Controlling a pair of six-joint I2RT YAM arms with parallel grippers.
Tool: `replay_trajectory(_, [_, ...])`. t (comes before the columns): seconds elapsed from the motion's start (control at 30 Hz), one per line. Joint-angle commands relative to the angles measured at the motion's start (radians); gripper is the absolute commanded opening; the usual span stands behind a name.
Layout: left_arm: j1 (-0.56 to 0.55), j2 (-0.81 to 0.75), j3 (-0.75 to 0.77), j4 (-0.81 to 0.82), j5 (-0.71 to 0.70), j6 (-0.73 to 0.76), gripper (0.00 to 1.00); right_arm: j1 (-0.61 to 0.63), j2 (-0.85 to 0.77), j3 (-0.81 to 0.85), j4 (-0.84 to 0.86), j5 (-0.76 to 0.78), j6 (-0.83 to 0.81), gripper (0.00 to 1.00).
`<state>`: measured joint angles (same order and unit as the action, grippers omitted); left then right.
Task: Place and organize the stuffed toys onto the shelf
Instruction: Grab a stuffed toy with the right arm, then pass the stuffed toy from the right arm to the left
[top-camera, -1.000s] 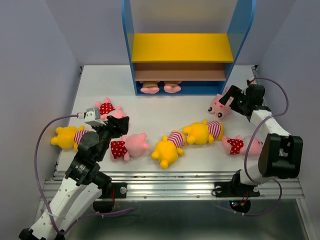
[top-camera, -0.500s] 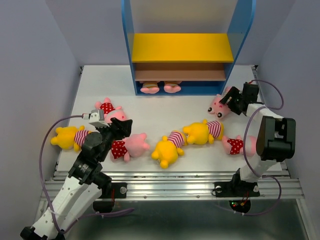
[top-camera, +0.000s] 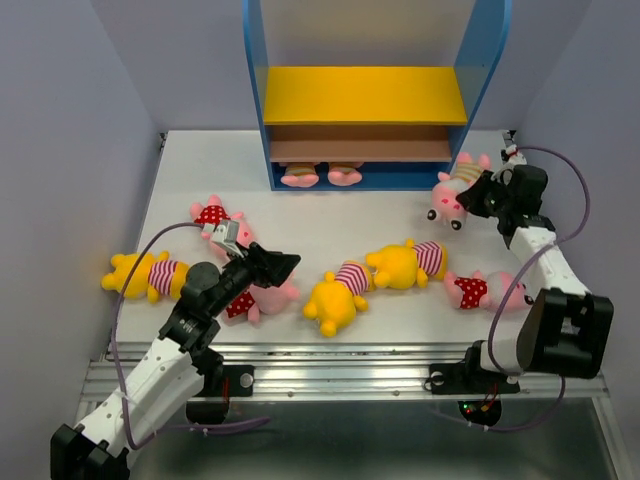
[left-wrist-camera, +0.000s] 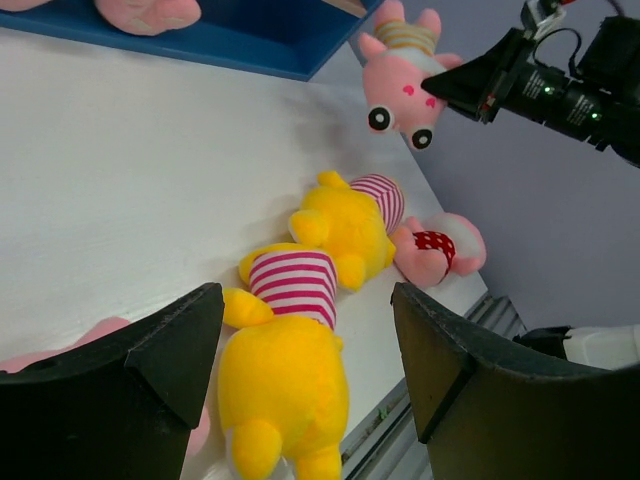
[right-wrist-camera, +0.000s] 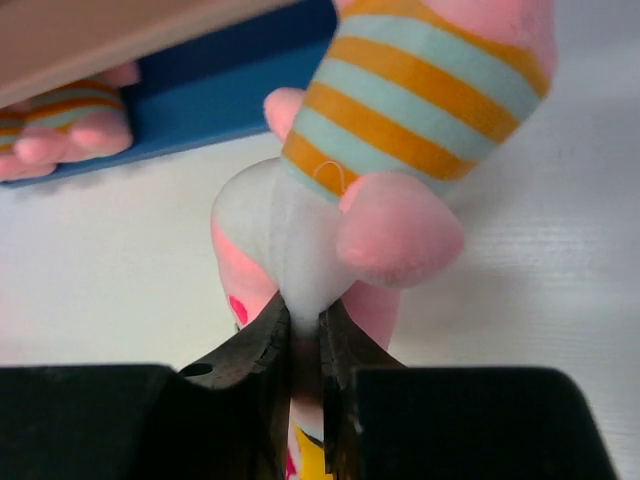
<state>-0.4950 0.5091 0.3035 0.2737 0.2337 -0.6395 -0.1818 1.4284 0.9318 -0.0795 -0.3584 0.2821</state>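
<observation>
Reaching up and to the right from its base, the left arm (top-camera: 160, 360) was seen stretched high over the table (top-camera: 330, 225), with the wrist aimed toward the centre. The left gripper (top-camera: 285, 266) was held released, jaws spread wide with nothing between them, high above a dotted pig (top-camera: 262, 296) lying at the near left. At the far left a striped bear (top-camera: 135, 274) was laid on its side, and a second dotted pig (top-camera: 214, 214) was seen behind it.

In the left wrist view, a near yellow bear (left-wrist-camera: 285, 390) and a farther yellow bear (left-wrist-camera: 345, 225) were framed between the spread fingers (left-wrist-camera: 170, 350), lying end to end mid-table. The shelf (top-camera: 370, 95) was stood at the back centre, with two pigs (top-camera: 322, 177) tucked on its blue base. Right of the bears, a third dotted pig (top-camera: 480, 290) was laid near the front edge.

The right arm (top-camera: 540, 260) was bent up from its base and angled back toward the shelf's right panel, wrist turned leftward. The right gripper (top-camera: 473, 197) was clenched on a striped-shirt pig (top-camera: 450, 192), with a pale fold of plush pinched between the closed fingers (right-wrist-camera: 262, 350). The pig was held head-down, seemingly off the tabletop, just right of the shelf's base.
</observation>
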Motion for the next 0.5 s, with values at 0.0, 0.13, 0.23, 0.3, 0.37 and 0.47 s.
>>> replay_trajectory(0.0, [0.004, 0.045, 0.031, 0.176, 0.142, -0.006, 0.79, -0.001, -0.248, 0.001, -0.043, -0.183, -0.251, 0.01])
replay_trajectory(0.13, [0.006, 0.089, 0.062, 0.206, 0.193, 0.021, 0.79, -0.001, -0.368, 0.064, -0.195, -0.333, -0.437, 0.01])
replay_trajectory(0.23, [0.006, 0.132, 0.097, 0.211, 0.236, 0.050, 0.79, -0.001, -0.356, 0.134, -0.374, -0.500, -0.599, 0.01])
replay_trajectory(0.3, [0.004, 0.152, 0.126, 0.213, 0.254, 0.083, 0.80, -0.001, -0.301, 0.273, -0.646, -0.612, -0.823, 0.02])
replay_trajectory(0.37, [0.004, 0.184, 0.163, 0.211, 0.291, 0.126, 0.80, 0.045, -0.197, 0.441, -0.927, -0.611, -1.051, 0.02])
replay_trajectory(0.47, [0.004, 0.236, 0.215, 0.211, 0.346, 0.182, 0.80, 0.106, -0.084, 0.617, -1.229, -0.561, -1.321, 0.04])
